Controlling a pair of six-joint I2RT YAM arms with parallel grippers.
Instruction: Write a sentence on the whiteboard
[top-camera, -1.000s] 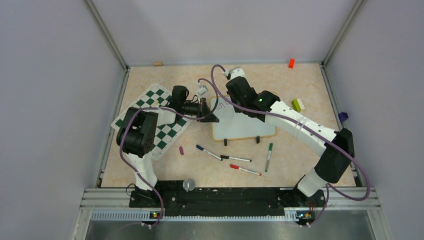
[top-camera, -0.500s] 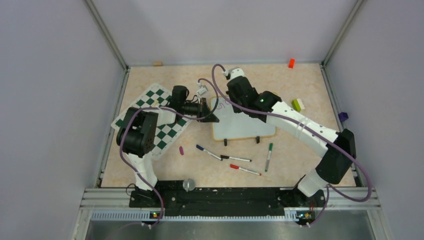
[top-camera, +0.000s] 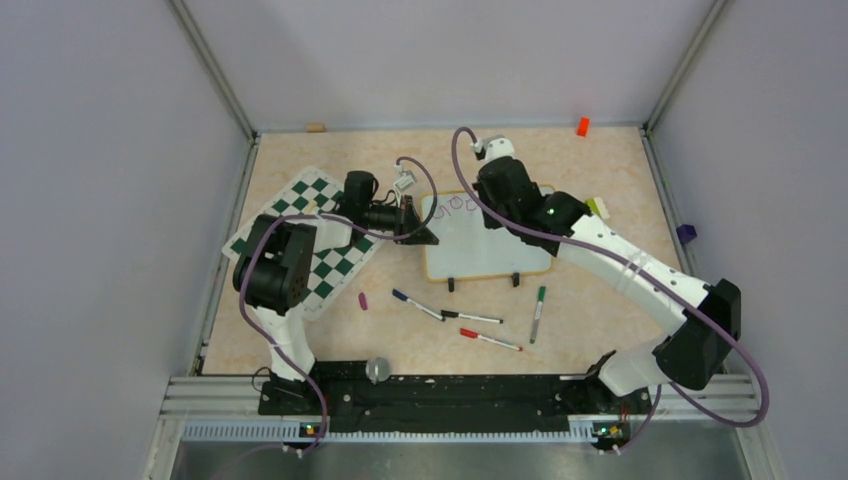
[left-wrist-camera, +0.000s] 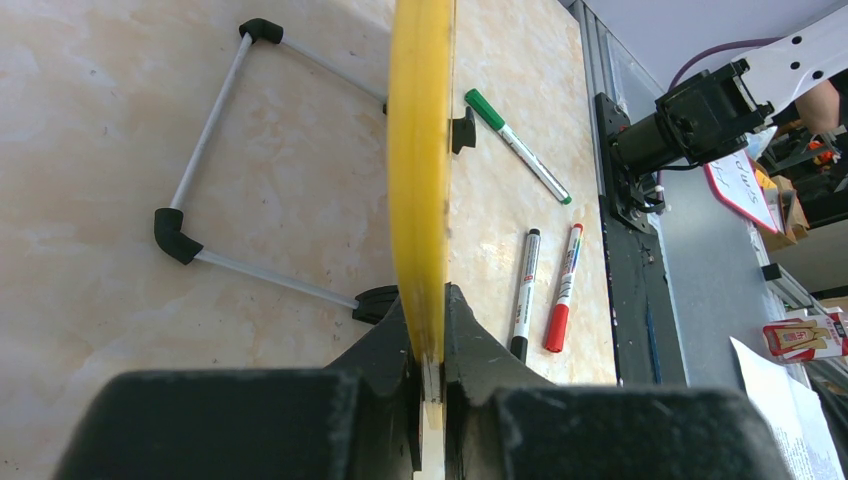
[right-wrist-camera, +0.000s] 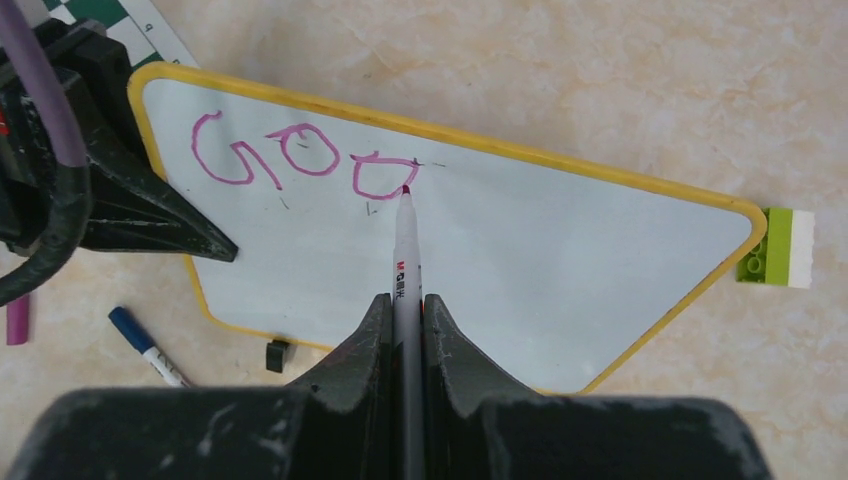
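I am in the middle of the writing step. The whiteboard (top-camera: 490, 250) sits mid-surface, just right of the chess mat (top-camera: 310, 195). My left claw (left-wrist-camera: 430, 335) is clamped on its left frame edge. My right claw (right-wrist-camera: 407, 310) grips the marker (right-wrist-camera: 404, 250), tip at the last letter. The sentence (right-wrist-camera: 300, 160) reads only "GOO". Next, I judge, comes a "d": move slightly right and keep the pressure light.

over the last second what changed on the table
The right gripper, shut on the marker, slid rightward along the far edge of the whiteboard, uncovering more of the purple lettering, which now reads "GOO". Nothing was picked up or released. The left gripper stays clamped on the board's left edge. The loose pens and the board have not moved.
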